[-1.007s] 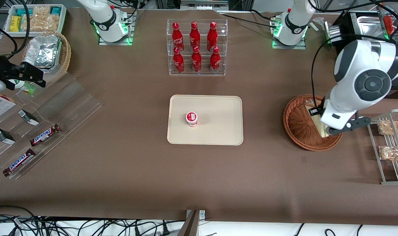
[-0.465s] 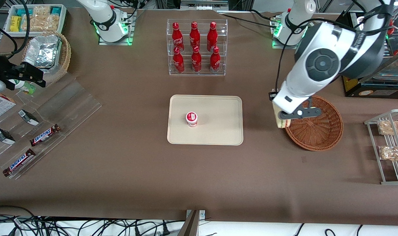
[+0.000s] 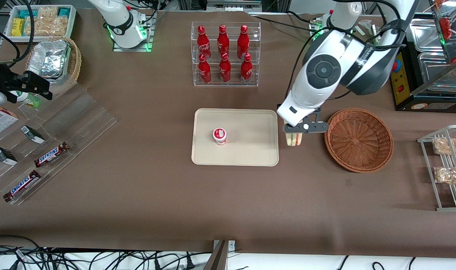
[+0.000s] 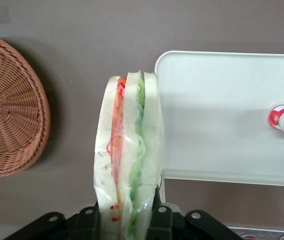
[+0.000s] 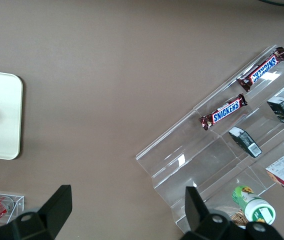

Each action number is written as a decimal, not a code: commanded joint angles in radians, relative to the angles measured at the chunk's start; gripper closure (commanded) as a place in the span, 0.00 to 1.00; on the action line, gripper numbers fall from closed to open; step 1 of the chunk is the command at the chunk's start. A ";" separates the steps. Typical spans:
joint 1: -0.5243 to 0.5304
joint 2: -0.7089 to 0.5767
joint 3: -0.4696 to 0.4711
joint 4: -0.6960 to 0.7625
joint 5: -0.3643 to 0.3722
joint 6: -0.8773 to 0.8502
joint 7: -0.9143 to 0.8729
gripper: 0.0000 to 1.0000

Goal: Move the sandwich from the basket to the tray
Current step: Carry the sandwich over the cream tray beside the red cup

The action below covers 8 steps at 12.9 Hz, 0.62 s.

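End effector [image 3: 294, 135] grips sandwich [image 4: 128, 160] above brown table [image 3: 137, 195], between tray [image 3: 250, 153] and basket [image 3: 358, 139].

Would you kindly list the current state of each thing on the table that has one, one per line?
Clear-wrapped triangular sandwich: held on edge in the air between basket and tray, wrap intact.
Left arm's hand: shut on the sandwich, beside the tray's edge.
Round reddish-brown wicker basket: empty, upright.
Flat cream-beige rectangular tray: holds only the cup.
Small red-lidded white cup: upright on the tray, lid on.
Six red bottles: upright in their clear rack, capped.
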 commanded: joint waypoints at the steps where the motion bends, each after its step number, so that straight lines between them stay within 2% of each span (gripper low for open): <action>1: -0.035 0.017 0.001 -0.027 -0.001 0.086 -0.081 0.67; 4: -0.075 0.023 0.001 -0.125 0.031 0.252 -0.175 0.67; 8: -0.150 0.115 0.001 -0.145 0.203 0.345 -0.351 0.67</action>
